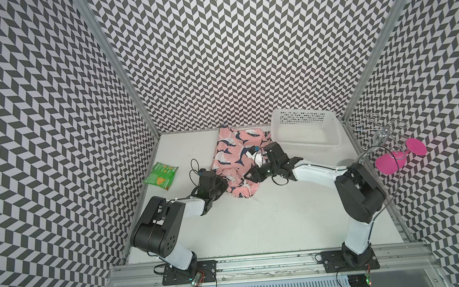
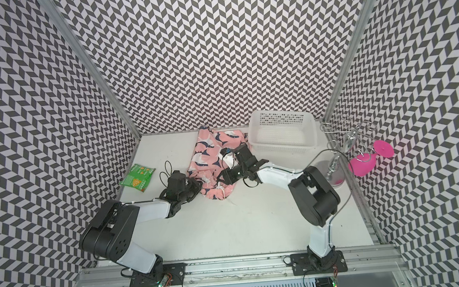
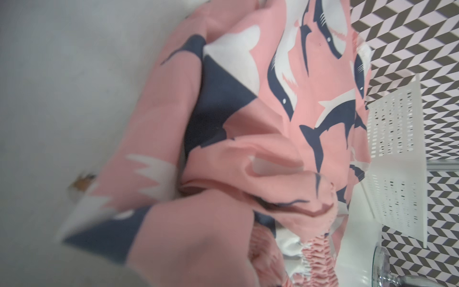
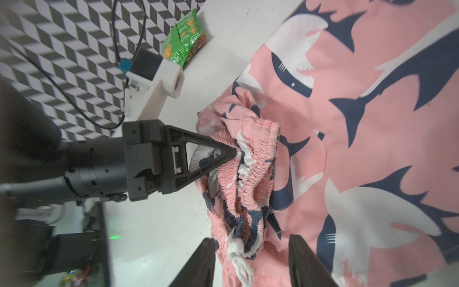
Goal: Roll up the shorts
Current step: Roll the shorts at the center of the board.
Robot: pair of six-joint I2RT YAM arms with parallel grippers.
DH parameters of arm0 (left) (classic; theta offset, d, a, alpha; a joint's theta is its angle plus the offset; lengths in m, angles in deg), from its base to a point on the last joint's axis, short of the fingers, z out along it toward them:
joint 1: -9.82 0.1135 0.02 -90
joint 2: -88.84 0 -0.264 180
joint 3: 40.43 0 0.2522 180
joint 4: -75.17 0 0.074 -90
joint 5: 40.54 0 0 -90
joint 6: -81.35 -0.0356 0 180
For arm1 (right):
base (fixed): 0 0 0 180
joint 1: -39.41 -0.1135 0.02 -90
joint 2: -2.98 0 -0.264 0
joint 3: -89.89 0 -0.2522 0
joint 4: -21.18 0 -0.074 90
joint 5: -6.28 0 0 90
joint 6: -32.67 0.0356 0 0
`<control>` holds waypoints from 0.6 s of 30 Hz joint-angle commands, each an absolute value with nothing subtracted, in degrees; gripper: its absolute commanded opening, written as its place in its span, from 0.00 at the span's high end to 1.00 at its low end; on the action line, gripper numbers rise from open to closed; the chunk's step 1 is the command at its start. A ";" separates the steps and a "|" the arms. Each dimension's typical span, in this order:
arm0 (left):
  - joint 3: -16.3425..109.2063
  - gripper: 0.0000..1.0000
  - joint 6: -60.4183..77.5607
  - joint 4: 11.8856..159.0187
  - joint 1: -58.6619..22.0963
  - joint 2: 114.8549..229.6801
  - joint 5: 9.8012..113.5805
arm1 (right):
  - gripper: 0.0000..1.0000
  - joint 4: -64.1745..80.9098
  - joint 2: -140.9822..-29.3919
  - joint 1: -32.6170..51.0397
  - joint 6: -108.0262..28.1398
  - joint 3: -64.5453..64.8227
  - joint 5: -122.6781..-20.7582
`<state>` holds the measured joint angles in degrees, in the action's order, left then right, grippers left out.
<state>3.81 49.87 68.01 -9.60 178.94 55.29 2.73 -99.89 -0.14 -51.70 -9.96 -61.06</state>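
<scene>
The shorts [image 1: 233, 155] lie mid-table toward the back wall, with the basket [image 1: 307, 145] just beside them at their 2 o'clock. Their long axis runs roughly 6 to 12 o'clock. The gathered waistband [image 4: 250, 159] is the 6 o'clock end, nearest the arms, and the legs point to 12, reaching the wall. The waistband is bunched into a loose first fold, not yet a roll.

Your left gripper [image 4: 234, 151] is pinched tight on the waistband's 9 o'clock end. Your right gripper [image 4: 252, 238] has its fingers parted astride the 3 o'clock end by the drawstring [image 4: 239, 261], and as far as I can see it grips nothing.

To do this step well, close the right on the elastic itself, not the drawstring alone, level with the left. Then turn both wrists together toward 12 o'clock, keeping the fold edge square to the long axis so the roll doesn't cone. Hold light tension between the grippers, or the middle will likely sag. Mind the basket, since the legs' 3 o'clock edge could catch on it.
</scene>
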 commanded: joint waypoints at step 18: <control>0.20 1.00 51.55 86.03 -7.15 169.73 63.00 | 0.35 36.03 -100.32 -34.48 -93.81 -30.13 -117.80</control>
<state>0.62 51.47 82.56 -7.37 170.81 61.08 27.91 -97.60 -33.36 -86.41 -30.64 -111.77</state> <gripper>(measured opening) 0.077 0.652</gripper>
